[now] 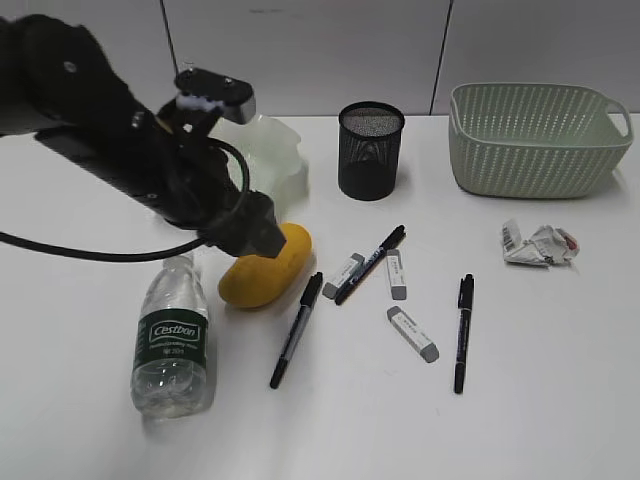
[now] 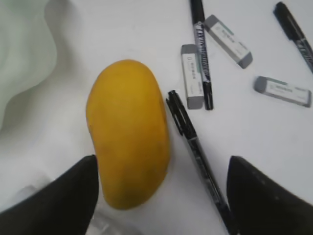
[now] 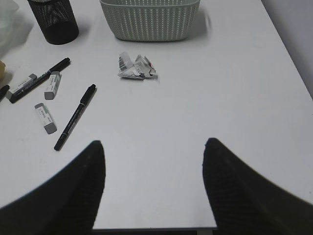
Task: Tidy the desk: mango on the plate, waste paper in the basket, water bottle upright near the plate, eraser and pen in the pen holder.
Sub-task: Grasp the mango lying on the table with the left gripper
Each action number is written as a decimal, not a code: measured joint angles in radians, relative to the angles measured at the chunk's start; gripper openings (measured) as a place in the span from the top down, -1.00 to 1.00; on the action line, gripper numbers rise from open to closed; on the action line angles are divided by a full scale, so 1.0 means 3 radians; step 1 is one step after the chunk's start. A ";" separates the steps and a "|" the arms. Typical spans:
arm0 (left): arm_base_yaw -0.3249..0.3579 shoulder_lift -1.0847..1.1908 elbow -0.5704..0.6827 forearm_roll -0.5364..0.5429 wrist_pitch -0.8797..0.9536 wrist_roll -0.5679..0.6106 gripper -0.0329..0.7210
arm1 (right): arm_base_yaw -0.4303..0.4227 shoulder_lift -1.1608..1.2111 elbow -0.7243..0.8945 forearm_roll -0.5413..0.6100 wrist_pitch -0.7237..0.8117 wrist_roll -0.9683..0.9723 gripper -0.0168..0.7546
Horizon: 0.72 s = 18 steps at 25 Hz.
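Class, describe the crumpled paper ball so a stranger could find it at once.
Start at the pale green woven plastic basket at the far right of the white desk. Just in front of it lies the crumpled white paper ball. Unlike the smooth black pens and grey erasers to its left, it is wrinkled and shapeless.

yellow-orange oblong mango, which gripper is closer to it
Left. The left gripper hangs right over the yellow-orange oblong mango, jaws wide; the right gripper sits far off over bare desk.

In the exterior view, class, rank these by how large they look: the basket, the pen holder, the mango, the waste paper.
1. Basket, clearly largest.
2. Mango and pen holder: too alike to rank; the arm hides part of the mango, which also lies nearer the camera.
3. Waste paper, smallest.
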 joint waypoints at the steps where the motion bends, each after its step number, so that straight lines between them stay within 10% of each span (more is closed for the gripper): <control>1: 0.0000 0.0119 -0.0065 0.0102 0.0000 -0.0161 -0.71 | 0.0000 0.0000 0.0000 0.0000 0.0000 0.0000 -0.34; 18: -0.0013 0.0837 -0.0264 0.0370 -0.0184 -0.0551 -0.71 | 0.0000 0.0000 0.0000 0.0000 0.0000 0.0000 -0.34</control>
